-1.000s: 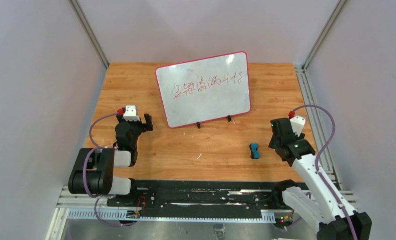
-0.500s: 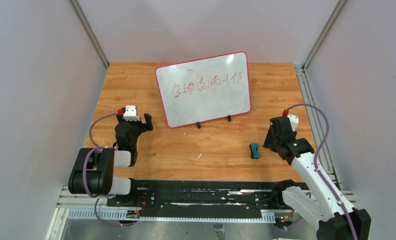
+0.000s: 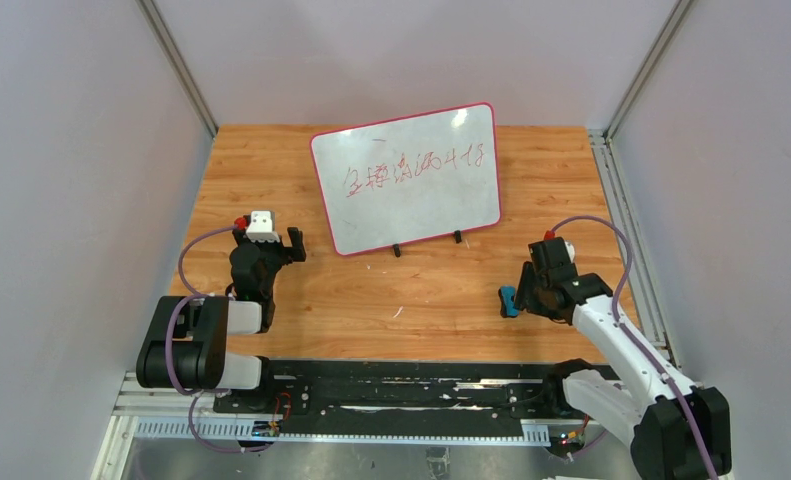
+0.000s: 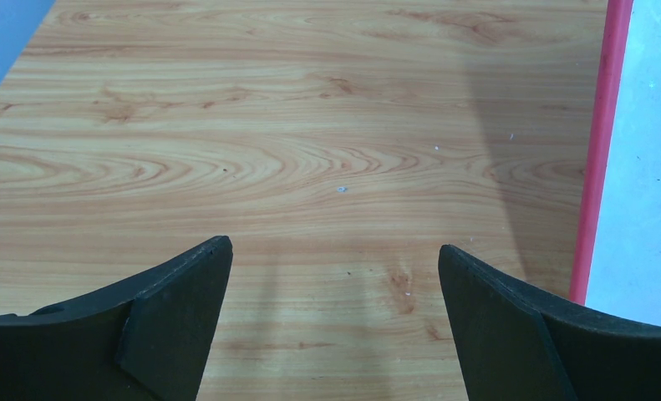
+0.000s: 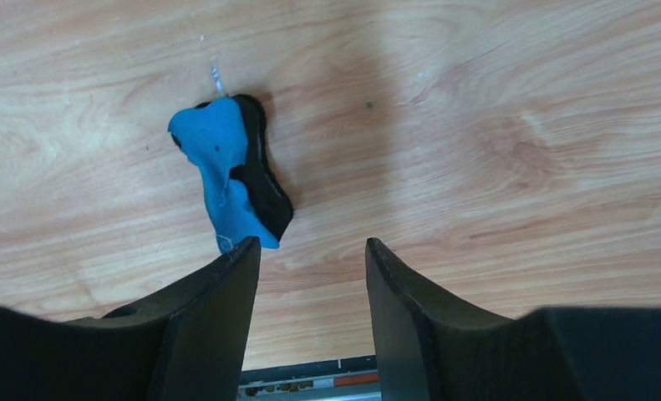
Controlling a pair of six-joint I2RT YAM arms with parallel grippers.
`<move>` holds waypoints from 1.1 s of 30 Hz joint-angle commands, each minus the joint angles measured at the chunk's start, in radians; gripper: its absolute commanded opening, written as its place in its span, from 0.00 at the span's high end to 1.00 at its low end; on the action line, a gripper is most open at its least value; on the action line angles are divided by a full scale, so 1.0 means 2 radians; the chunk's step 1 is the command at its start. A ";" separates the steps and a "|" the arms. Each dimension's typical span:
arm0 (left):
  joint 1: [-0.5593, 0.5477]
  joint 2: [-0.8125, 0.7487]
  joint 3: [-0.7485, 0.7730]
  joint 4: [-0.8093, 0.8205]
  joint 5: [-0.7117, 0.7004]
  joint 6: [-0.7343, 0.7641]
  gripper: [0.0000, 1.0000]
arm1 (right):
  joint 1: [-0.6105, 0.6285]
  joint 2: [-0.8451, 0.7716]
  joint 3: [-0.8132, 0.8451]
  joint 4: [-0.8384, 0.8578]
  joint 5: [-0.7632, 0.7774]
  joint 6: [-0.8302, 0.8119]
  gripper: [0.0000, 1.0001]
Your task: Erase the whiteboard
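The wooden table [image 3: 271, 170] fills the floor of the booth. It has grey walls on the left, right and back, so the arms cannot swing wide.

The whiteboard [image 3: 411, 205] stands at the back middle of the table and leans back a little. It looks light, stiff and smooth. I think a hard push would slide it or tip it over. The best place to hold it is the thin red frame [image 4: 598, 150], which is just beside the left arm.

There is open wood in front of the board for moving.

The left gripper [image 4: 331, 248] hovers over bare wood. Its fingers are wide apart and hold nothing.

The right gripper [image 5: 312, 242] is low by the front right. Its fingers are apart too, and empty.

The small blue and black eraser [image 5: 222, 159] lies just beside one finger, not between them. It looks soft and light, so a pinch on its sides should work.

The board rests on two little black feet [image 3: 396, 251].

The red writing [image 3: 411, 165] is not wiped yet.
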 commanded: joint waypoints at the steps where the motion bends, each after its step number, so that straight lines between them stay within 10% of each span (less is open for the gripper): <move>1: -0.001 -0.001 0.005 0.011 0.002 0.008 0.02 | 0.013 -0.008 -0.013 0.023 -0.050 -0.008 0.50; 33: -0.001 -0.001 0.005 0.011 0.003 0.008 0.02 | 0.019 0.061 0.023 0.054 -0.069 -0.072 0.47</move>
